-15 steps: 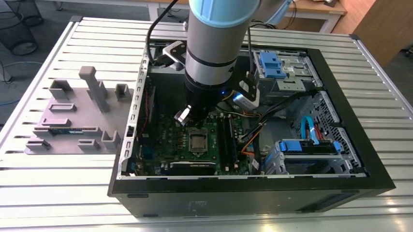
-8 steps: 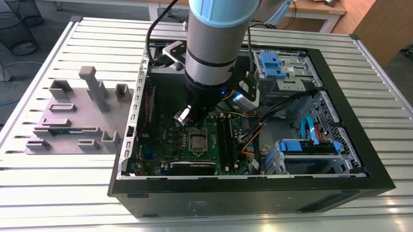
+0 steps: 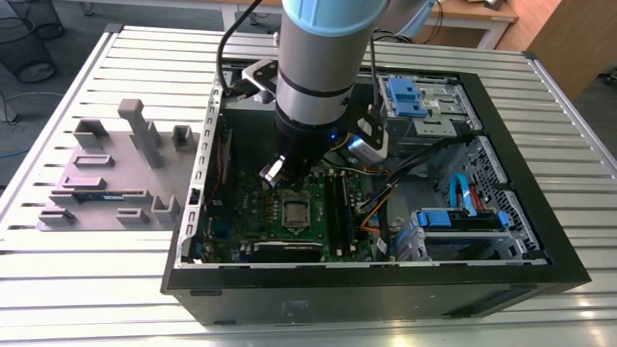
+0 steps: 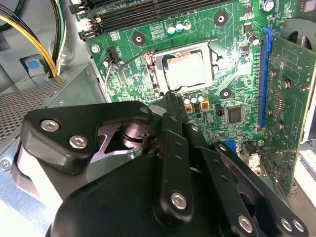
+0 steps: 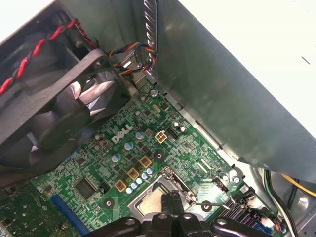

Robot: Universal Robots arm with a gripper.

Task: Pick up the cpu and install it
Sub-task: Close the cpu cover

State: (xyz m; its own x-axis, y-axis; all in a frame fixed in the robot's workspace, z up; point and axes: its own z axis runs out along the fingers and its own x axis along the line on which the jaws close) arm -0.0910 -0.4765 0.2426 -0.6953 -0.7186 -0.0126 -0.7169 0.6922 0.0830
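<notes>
Black jointed claw [image 4: 170, 98] above square silvery cpu [image 4: 185, 70].

This is a robotics lab or test workshop. In the exterior view an opened computer case [image 3: 386, 217] lies on a ribbed aluminium workbench [image 3: 87, 289] filling most of the frame, with a grey parts fixture [image 3: 115, 181] at left. Wooden desks [image 3: 482, 18] stand along the top edge, and a wire wastebasket [image 3: 27, 47] sits at upper left.
</notes>
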